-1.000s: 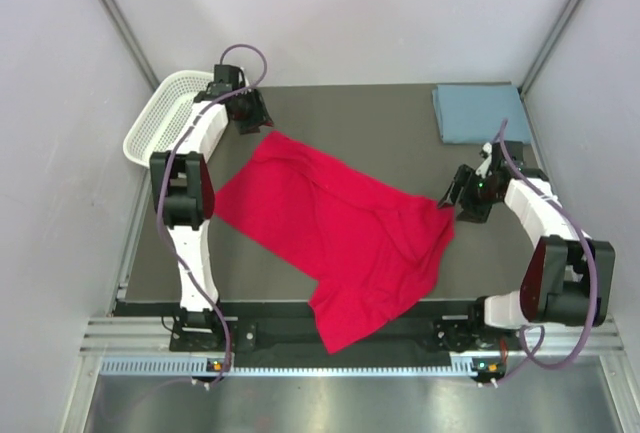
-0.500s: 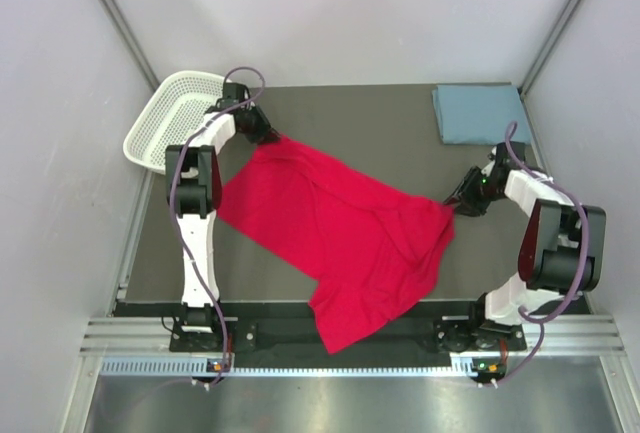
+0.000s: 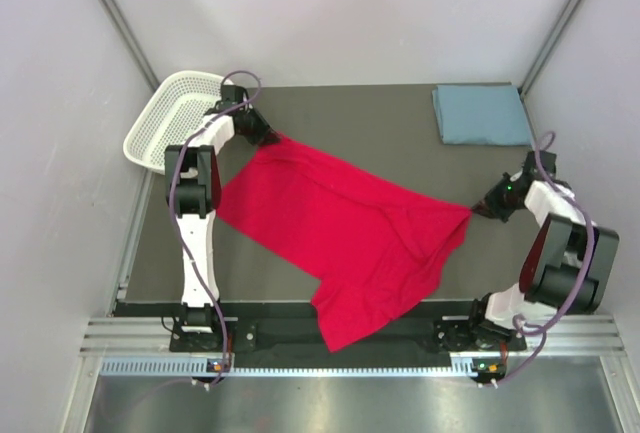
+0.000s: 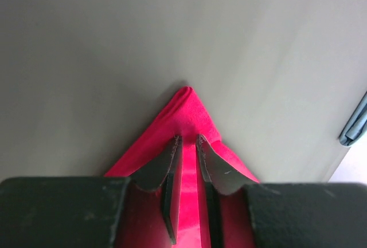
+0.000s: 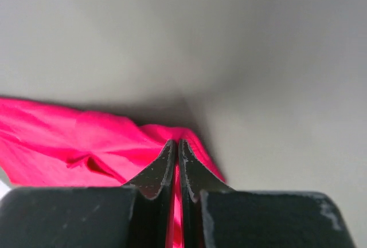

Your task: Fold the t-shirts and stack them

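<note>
- Pinching corners: left jaws nearly closed on the far-left corner of the red t-shirt [image 3: 340,223], right jaws clamped tight on its right corner.
- Shirt spread across the surface [image 3: 380,118]; blue-grey t-shirt [image 3: 480,113] folded far-right.
- Light, limp cloth; corner holds suit it, expect the middle to sag.

Top view: the fingertips of the left gripper [image 3: 268,139] and right gripper [image 3: 477,210] are too small to resolve. The left arm [image 3: 190,193] hides part of the white basket [image 3: 160,118] at the far left corner of the table [image 3: 380,123].

Left wrist view: the blue-grey shirt [image 4: 355,123] is cut off by the right edge. The gripper body covers the red shirt [image 4: 192,107] below the fingers.

Right wrist view: the red shirt runs past the left edge.
</note>
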{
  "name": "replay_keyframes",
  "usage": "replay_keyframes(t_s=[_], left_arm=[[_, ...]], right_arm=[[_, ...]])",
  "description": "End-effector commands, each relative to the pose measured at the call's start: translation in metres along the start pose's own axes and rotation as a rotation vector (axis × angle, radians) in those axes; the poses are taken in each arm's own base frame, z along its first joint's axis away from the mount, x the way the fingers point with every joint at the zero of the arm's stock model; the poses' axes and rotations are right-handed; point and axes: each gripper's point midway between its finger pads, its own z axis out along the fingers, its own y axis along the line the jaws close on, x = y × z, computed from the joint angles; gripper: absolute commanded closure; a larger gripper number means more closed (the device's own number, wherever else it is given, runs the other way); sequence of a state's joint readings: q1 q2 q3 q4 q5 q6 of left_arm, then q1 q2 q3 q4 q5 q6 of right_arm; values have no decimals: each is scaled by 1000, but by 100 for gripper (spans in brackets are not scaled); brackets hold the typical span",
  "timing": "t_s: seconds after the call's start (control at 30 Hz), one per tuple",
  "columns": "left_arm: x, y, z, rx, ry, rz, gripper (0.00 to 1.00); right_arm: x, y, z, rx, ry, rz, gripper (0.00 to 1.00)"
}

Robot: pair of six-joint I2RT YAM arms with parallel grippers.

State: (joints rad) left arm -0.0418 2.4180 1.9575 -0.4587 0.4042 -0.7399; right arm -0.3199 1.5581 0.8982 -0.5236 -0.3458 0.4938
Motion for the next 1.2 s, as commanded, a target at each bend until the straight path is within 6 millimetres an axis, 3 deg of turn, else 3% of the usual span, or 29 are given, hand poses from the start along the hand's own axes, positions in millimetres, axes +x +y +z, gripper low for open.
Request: replay_keyframes(t_s=[0.0, 0.1, 0.17, 0.23, 0.37, 0.57, 0.73, 0.93, 1.0, 1.07, 1.13, 1.17], left_arm=[[6, 19, 6, -59, 5, -16, 79], [-4, 11, -4, -56, -22, 12, 79], [-12, -1, -10, -24, -55, 34, 73], [-24, -16, -22, 0, -100, 71, 59], [-51, -41, -34, 46, -171, 211, 50], [-52, -28, -30, -3, -169, 356, 50], [-51, -13, -21, -35, -144, 440, 49], [-35, -12, -6, 20, -86, 442, 48], [-32, -12, 0, 35, -72, 424, 50], [-26, -10, 7, 55, -45, 406, 60], [-26, -7, 10, 45, -41, 381, 74], [-25, -3, 14, 40, -35, 367, 86]], right_arm=[[-10, -7, -24, 6, -136, 36, 100], [-6, -4, -13, -25, -97, 74, 100], [-6, -3, -9, -36, -61, 44, 100], [-7, -1, -5, -42, -36, 22, 100], [-15, 3, -8, -45, -48, -30, 100], [-16, 5, -8, -34, -27, -89, 100], [-4, 11, 1, -30, 15, -123, 100], [-3, 14, 4, -18, 31, -157, 100], [-6, 14, 7, -12, 32, -159, 100], [-14, 18, 6, -12, 19, -166, 100], [-20, 19, 9, -1, 19, -163, 100], [-27, 22, 9, -3, 10, -166, 100]])
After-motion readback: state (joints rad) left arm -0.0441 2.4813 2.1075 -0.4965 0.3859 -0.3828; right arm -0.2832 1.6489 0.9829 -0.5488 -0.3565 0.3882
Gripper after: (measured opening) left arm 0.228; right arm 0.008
